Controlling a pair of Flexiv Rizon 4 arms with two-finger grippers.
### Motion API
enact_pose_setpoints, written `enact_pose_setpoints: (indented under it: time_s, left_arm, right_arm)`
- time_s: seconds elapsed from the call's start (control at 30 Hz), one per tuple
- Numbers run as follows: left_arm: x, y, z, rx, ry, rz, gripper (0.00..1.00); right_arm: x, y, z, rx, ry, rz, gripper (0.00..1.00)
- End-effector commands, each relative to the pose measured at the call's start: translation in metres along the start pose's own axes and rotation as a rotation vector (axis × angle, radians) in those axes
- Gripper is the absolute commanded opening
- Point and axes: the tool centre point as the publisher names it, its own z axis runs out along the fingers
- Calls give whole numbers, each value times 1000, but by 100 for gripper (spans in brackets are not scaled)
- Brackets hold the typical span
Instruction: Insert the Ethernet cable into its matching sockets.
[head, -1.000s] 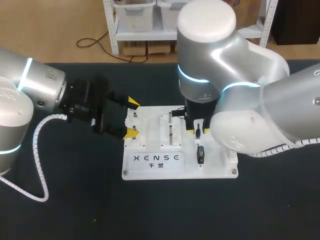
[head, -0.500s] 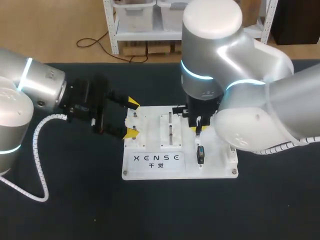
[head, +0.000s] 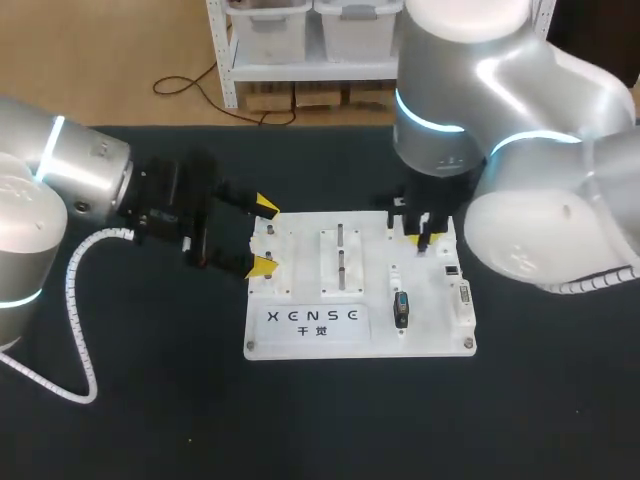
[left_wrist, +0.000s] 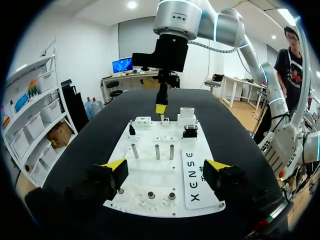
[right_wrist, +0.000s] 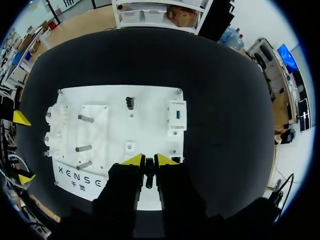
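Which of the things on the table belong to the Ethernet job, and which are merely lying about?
Job: Ethernet plug in the right gripper; black plug standing on the white board; socket block.
Lying about: metal pegs; left gripper, open at the board's edge.

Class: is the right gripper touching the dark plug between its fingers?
Touching: the right wrist view shows the right gripper with both yellow tips pressed against the dark plug.

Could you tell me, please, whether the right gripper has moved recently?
Yes. The right gripper, jaws shut on a small black plug, has shifted rightward and toward the far edge of the white plastic board.
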Motion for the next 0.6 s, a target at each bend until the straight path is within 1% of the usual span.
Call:
enact_pose_setpoints:
  time_s: [0.03,0.33,0.6]
  left_arm:
    - [1,0,0,0,-3,2,100]
    - [1,0,0,0,-3,2,100]
    - [1,0,0,0,-3,2,100]
  right_arm:
    - [5,-13,0,-2,-12,14,0]
    - [10,-30,8,9,5,38,0]
    - [12,-38,15,12,13,42,0]
